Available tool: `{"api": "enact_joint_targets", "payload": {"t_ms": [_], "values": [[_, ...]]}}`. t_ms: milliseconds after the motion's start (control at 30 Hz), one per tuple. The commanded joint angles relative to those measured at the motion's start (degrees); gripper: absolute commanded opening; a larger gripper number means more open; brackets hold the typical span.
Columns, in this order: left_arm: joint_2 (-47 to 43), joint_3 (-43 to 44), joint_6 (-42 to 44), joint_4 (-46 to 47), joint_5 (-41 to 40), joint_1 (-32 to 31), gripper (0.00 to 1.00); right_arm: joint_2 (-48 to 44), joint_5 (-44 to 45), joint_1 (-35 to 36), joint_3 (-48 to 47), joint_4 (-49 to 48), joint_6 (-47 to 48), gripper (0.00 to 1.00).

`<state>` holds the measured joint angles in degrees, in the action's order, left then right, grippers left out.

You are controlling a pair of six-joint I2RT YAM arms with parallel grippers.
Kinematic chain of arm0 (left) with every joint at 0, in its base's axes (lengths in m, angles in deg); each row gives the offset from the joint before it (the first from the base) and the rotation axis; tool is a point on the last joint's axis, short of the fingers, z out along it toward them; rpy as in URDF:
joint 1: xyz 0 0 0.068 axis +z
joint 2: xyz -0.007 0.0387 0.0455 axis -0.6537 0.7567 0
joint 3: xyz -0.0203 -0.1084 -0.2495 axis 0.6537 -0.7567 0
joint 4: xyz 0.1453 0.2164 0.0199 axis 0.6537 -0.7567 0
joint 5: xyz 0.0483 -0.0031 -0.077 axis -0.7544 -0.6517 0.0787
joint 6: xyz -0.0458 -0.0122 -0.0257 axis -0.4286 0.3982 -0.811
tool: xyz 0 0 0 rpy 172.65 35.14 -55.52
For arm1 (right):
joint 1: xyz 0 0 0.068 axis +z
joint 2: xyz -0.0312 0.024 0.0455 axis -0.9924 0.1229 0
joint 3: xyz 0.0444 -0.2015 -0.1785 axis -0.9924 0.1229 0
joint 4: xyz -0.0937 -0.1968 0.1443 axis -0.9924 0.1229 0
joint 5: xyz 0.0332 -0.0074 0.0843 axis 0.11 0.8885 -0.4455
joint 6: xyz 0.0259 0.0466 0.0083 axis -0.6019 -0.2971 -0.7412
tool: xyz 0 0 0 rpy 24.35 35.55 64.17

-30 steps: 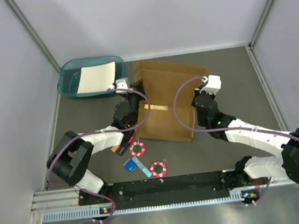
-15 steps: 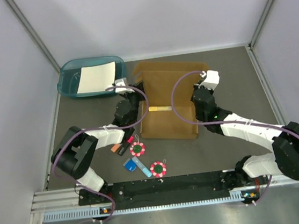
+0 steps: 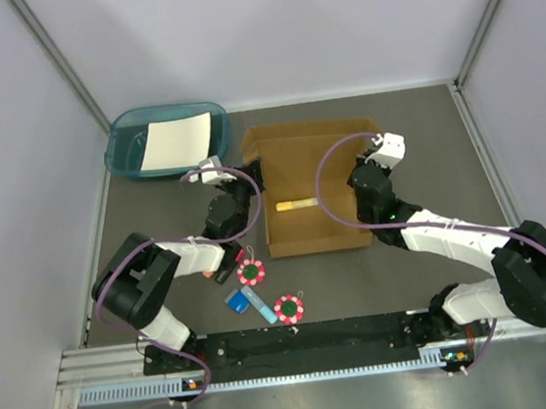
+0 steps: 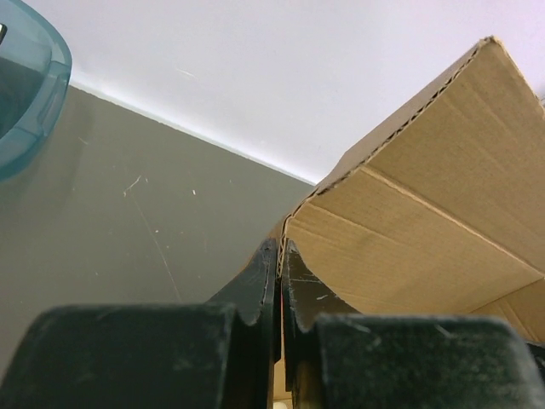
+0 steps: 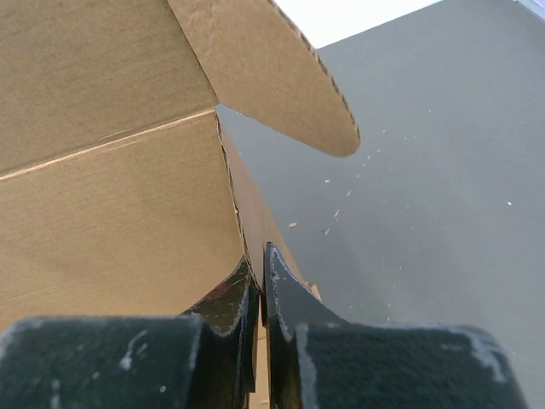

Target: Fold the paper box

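Top external view.

A: Where is the paper box?

B: The paper box (image 3: 294,172) sits on the dark grey tabletop (image 3: 424,148) at the centre of the frame. It is just to the right of the teal tray (image 3: 124,152), which is in the upper left. The box stands open upward, with walls raised along its left and right sides and a flat floor between them.

A: Anything inside it?

B: A small pale yellow stick (image 3: 293,203) lies on the floor, toward the left side. A purple cable from the right arm arches over the box.

A: And the arms?

B: There is one at each side. The left arm reaches the left wall and the right arm reaches the right wall.

A: What does the left wrist view show?

B: The left gripper (image 4: 279,281) has its jaws pinched together on a thin cardboard edge at the bottom centre. A creased brown panel rises from there to the upper right. The tray's rim shows in the upper left corner.

A: And the right wrist view?

B: The right gripper (image 5: 260,281) is the same, with its jaws clamped on the corrugated edge of a wall. That panel fills the left of the frame. A rounded flap juts out at the top centre above bare tabletop.

A: What else is on the tabletop?

B: A white sheet (image 3: 175,142) lies in the tray. Below the box, left of centre, are two red-and-green flower-shaped pieces (image 3: 251,270) and a blue piece (image 3: 236,301). A few more bits lie beside the left arm, but they are too small to tell apart.
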<state>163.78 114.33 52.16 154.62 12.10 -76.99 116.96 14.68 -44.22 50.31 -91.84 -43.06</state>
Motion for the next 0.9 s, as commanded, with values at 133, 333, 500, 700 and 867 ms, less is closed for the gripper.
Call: {"api": "enact_joint_targets", "payload": {"t_ms": [133,333,500,700,867], "values": [[-0.3,-2.2,-7.1,2.2,0.9,-4.1,0.00,0.6,-1.1,1.1,4.3,5.9,-4.9,0.00],[-1.4,-2.9,-0.9,2.0,-0.6,-4.0,0.00,-2.9,-0.3,1.1,4.3,9.4,-3.5,0.00],[-2.7,-2.2,5.5,2.5,0.6,-2.1,0.00,-6.8,-1.3,1.1,3.5,13.3,-1.6,0.02],[-3.7,1.6,9.3,1.2,5.4,1.4,0.00,-9.7,-1.9,1.2,0.8,16.7,1.1,0.13],[-4.8,3.0,13.4,-0.2,9.1,2.8,0.00,-11.2,-2.7,0.0,-2.1,21.3,3.9,0.37]]}}
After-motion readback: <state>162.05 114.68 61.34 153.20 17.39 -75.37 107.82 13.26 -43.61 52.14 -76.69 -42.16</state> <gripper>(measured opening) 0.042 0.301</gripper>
